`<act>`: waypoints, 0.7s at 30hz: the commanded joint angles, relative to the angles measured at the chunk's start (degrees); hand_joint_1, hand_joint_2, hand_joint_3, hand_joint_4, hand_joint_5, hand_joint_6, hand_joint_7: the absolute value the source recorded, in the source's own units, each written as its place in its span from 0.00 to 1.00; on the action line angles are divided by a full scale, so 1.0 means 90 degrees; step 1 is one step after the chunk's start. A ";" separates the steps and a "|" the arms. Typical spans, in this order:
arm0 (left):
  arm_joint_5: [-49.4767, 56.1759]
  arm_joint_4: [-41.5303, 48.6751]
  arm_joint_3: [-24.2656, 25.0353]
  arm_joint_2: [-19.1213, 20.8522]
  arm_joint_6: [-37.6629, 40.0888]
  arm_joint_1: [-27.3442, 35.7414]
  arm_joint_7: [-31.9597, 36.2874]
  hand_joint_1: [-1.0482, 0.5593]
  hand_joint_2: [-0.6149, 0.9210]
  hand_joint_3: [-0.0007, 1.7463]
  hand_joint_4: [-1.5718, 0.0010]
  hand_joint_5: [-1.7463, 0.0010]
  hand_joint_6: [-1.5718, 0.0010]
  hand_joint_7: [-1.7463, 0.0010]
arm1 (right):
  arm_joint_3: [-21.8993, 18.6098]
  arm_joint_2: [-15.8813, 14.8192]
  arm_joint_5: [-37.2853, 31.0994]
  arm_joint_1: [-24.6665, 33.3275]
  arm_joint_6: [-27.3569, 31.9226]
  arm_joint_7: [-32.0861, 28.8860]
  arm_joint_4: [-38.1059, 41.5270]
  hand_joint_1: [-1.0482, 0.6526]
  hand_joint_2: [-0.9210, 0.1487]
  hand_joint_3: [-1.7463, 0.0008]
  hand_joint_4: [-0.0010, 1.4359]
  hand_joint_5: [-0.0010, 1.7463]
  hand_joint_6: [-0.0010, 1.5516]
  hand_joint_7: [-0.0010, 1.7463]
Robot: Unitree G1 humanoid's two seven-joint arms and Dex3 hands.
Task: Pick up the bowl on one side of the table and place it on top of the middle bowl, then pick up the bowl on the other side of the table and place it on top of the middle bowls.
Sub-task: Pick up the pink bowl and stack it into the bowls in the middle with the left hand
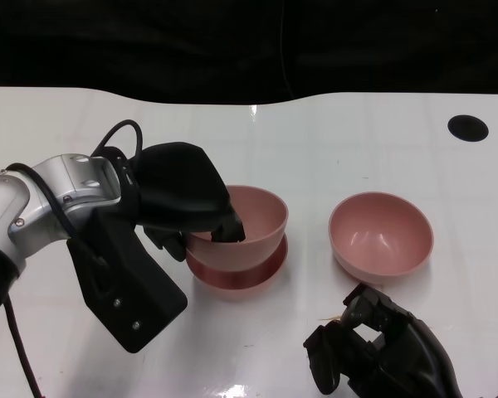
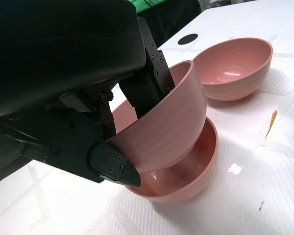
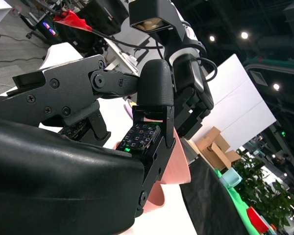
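Note:
My left hand [image 1: 178, 199] pinches the near rim of a light pink bowl [image 1: 257, 217]. That bowl is tilted and sits partly inside the darker pink middle bowl [image 1: 236, 280]. In the left wrist view my fingers [image 2: 148, 88] clamp the tilted bowl [image 2: 171, 127] over the middle bowl [image 2: 188, 178]. A third pink bowl [image 1: 380, 235] stands upright to the right, also seen from the left wrist [image 2: 235, 68]. My right hand [image 1: 382, 352] lies near the table's front edge, just in front of that third bowl, holding nothing. A pink bowl edge [image 3: 179, 164] shows past its fingers [image 3: 142, 139].
The white table [image 1: 66, 133] has a round black hole [image 1: 467, 127] at the far right. Its far edge meets a dark background. A small orange scrap [image 2: 272, 122] lies on the table beside the bowls.

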 commanded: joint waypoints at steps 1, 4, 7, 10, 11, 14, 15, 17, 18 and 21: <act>0.0038 0.0060 -0.0061 0.0067 0.0033 0.0064 0.0040 0.53 1.00 0.05 0.42 0.44 0.39 0.68 | 0.0002 -0.0014 0.0068 0.0064 0.0078 -0.0115 -0.0180 0.50 0.08 0.77 0.65 0.97 0.65 0.66; 0.0007 0.0091 -0.0080 0.0057 0.0046 0.0068 0.0013 0.53 1.00 0.05 0.41 0.48 0.39 0.71 | 0.0017 -0.0020 0.0040 0.0082 0.0077 -0.0145 -0.0219 0.51 0.09 0.76 0.65 0.97 0.65 0.66; 0.0044 0.0085 -0.0111 0.0058 0.0102 0.0079 0.0034 0.53 1.00 0.05 0.39 0.50 0.37 0.76 | 0.0024 -0.0020 0.0039 0.0082 0.0085 -0.0172 -0.0226 0.51 0.09 0.75 0.66 0.97 0.65 0.66; -0.0010 0.0122 -0.0124 0.0049 0.0099 0.0095 0.0030 0.53 1.00 0.04 0.41 0.44 0.34 0.78 | 0.0023 -0.0022 0.0073 0.0076 0.0087 -0.0139 -0.0209 0.51 0.09 0.75 0.66 0.97 0.65 0.65; -0.0020 0.0127 -0.0127 0.0045 0.0105 0.0097 0.0017 0.53 1.00 0.05 0.41 0.50 0.34 0.80 | 0.0023 -0.0023 0.0076 0.0076 0.0089 -0.0136 -0.0209 0.51 0.09 0.75 0.66 0.96 0.65 0.65; 0.0002 0.0115 -0.0147 0.0046 0.0122 0.0089 -0.0007 0.53 1.00 0.03 0.37 0.59 0.32 0.86 | 0.0024 -0.0042 0.0068 0.0057 0.0094 -0.0123 -0.0193 0.51 0.09 0.75 0.66 0.96 0.65 0.64; 0.0001 0.0123 -0.0153 0.0046 0.0114 0.0086 0.0003 0.53 1.00 0.03 0.37 0.62 0.31 0.88 | 0.0017 -0.0040 0.0079 0.0045 0.0087 -0.0102 -0.0170 0.50 0.09 0.75 0.66 0.96 0.65 0.64; -0.0002 0.0140 -0.0162 0.0047 0.0098 0.0084 0.0034 0.53 1.00 0.02 0.32 0.72 0.28 0.93 | 0.0009 -0.0017 0.0078 0.0037 0.0024 -0.0066 -0.0129 0.50 0.09 0.76 0.66 0.96 0.65 0.64; -0.0003 0.0142 -0.0163 0.0051 0.0095 0.0086 0.0042 0.53 1.00 0.01 0.31 0.75 0.27 0.95 | 0.0013 -0.0004 0.0054 0.0043 -0.0010 -0.0077 -0.0126 0.50 0.09 0.76 0.66 0.96 0.65 0.64; -0.0004 0.0141 -0.0164 0.0056 0.0097 0.0088 0.0042 0.52 1.00 0.01 0.29 0.78 0.26 0.97 | 0.0023 0.0007 0.0020 0.0051 -0.0041 -0.0104 -0.0132 0.50 0.09 0.77 0.66 0.96 0.65 0.64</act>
